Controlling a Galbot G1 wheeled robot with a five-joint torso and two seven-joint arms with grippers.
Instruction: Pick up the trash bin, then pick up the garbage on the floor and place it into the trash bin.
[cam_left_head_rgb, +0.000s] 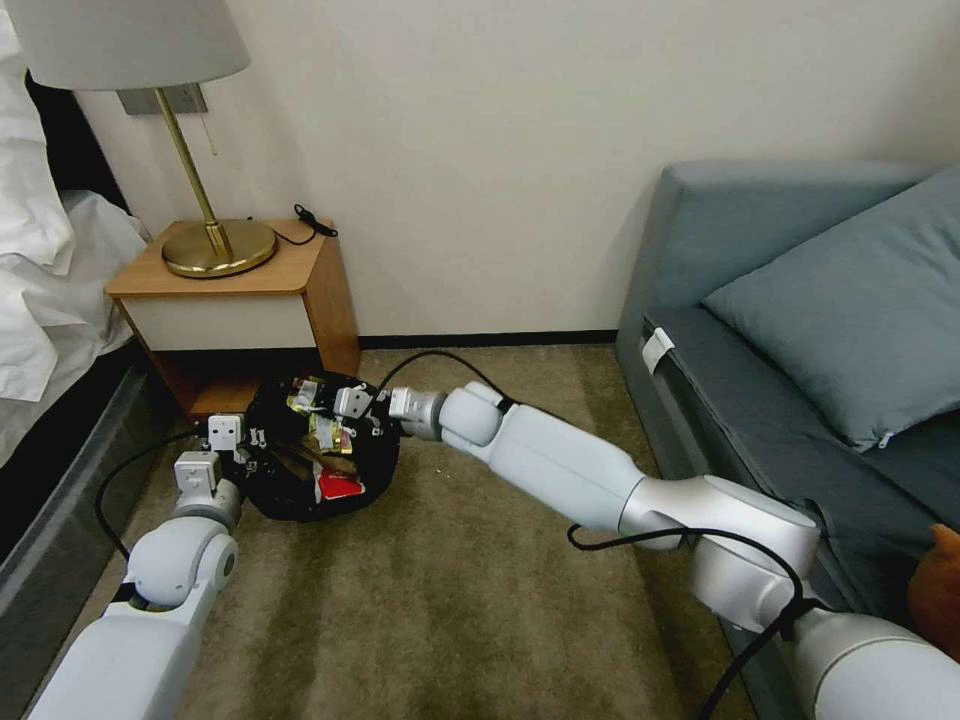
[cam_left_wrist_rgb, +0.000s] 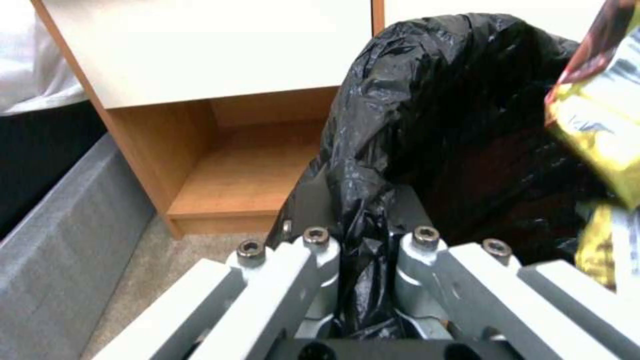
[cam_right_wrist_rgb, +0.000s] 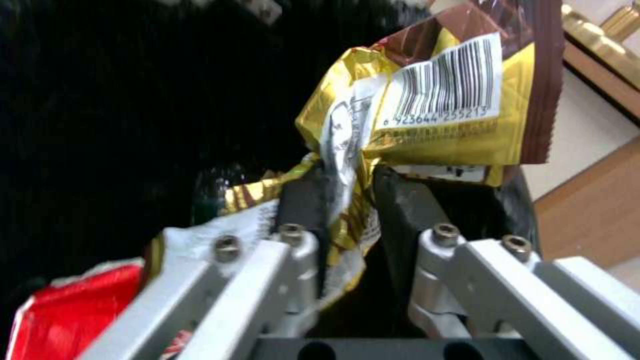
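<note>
The right gripper (cam_right_wrist_rgb: 347, 200), letting go of the bar wrapper (cam_right_wrist_rgb: 433, 100), hangs over the trash bin (cam_left_head_rgb: 320, 450), whose rim the left gripper (cam_left_wrist_rgb: 363, 245) pinches.

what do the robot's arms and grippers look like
Both arms are smooth white-grey rounded shells with silver joint rings and loose black cables. The left gripper and right gripper have pale grey metal linkage bars with hex bolts; the right's fingers carry black pads.
</note>
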